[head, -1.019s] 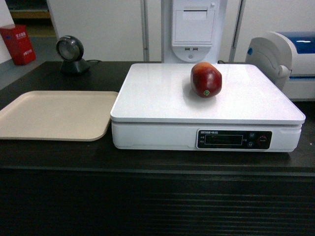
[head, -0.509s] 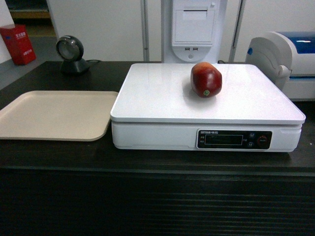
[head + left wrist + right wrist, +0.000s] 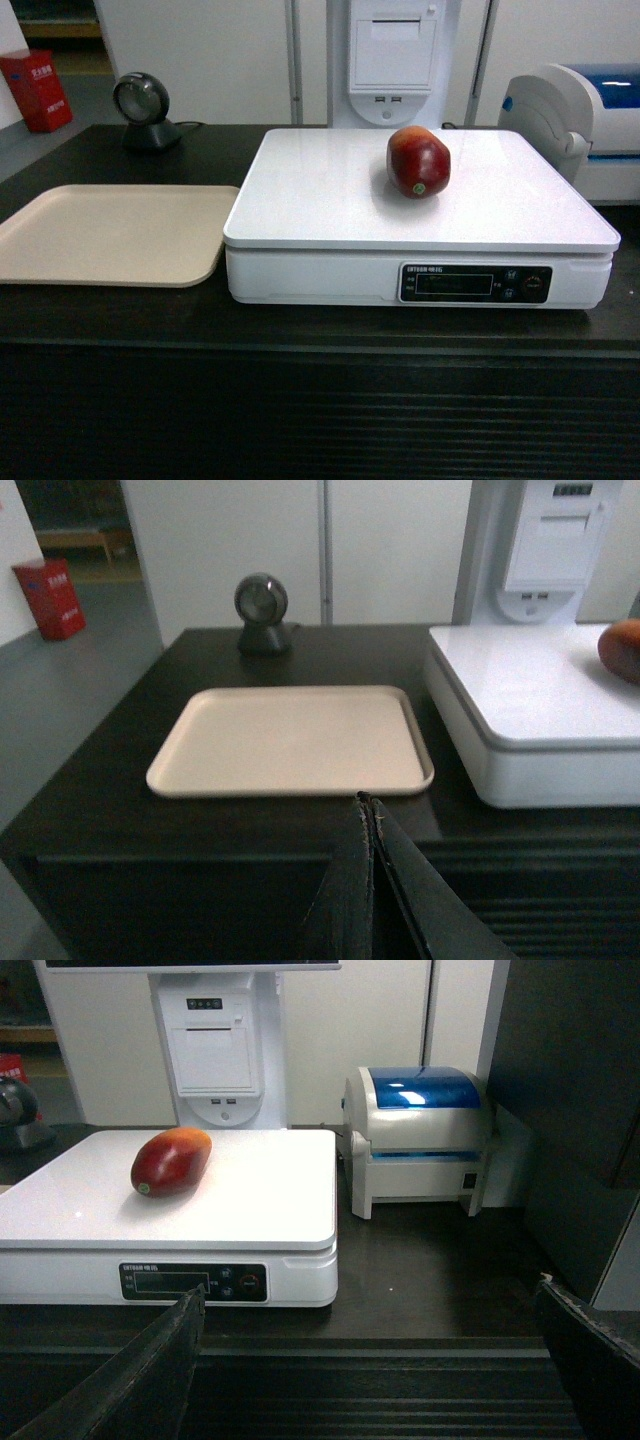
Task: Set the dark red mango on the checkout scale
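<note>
The dark red mango [image 3: 418, 162] lies on the white platform of the scale [image 3: 330, 200], right of the platform's middle, stem dot facing me. The scale stands on the black checkout [image 3: 320, 330] counter. In the right wrist view the mango [image 3: 170, 1161] rests on the scale [image 3: 240, 1200] with nothing touching it. My right gripper [image 3: 370, 1305] hangs open in front of the counter's ribbed front, well back from the scale. My left gripper [image 3: 368, 802] is shut with nothing in it, in front of the counter below the tray. Neither gripper shows in the head view.
A flat beige tray [image 3: 110, 235] lies left of the scale. A round black scanner [image 3: 140, 110] stands at the back left. A white-and-blue printer [image 3: 420, 1135] sits right of the scale. A white receipt terminal [image 3: 393, 60] rises behind the scale.
</note>
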